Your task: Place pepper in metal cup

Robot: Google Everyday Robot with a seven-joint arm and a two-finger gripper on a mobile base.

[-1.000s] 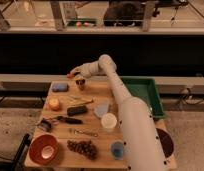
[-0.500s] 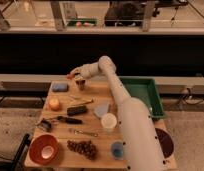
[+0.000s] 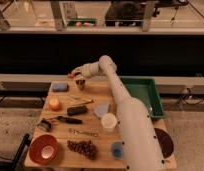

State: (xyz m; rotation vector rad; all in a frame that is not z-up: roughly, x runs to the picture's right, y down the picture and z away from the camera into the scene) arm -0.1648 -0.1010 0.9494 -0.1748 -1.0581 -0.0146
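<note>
The metal cup [image 3: 81,84], short and silver-grey with a dark inside, stands at the far edge of the wooden table [image 3: 95,97]. My gripper [image 3: 72,75] reaches out over the far left of the table, just up and left of the cup. A tiny red-orange pepper [image 3: 70,76] shows at its tip, held above the table and beside the cup, not over its mouth. The white arm [image 3: 122,107] stretches from the lower right across the table.
A blue sponge [image 3: 59,87], a round orange fruit [image 3: 54,103] and a black object [image 3: 77,110] lie left of centre. A white cup [image 3: 109,121], a blue cup [image 3: 116,149], grapes [image 3: 82,147] and a red bowl [image 3: 43,148] stand nearer. A green tray [image 3: 142,95] sits at right.
The gripper with the pepper has shifted very slightly down and to the right, staying beside the metal cup. Nothing else has moved.
</note>
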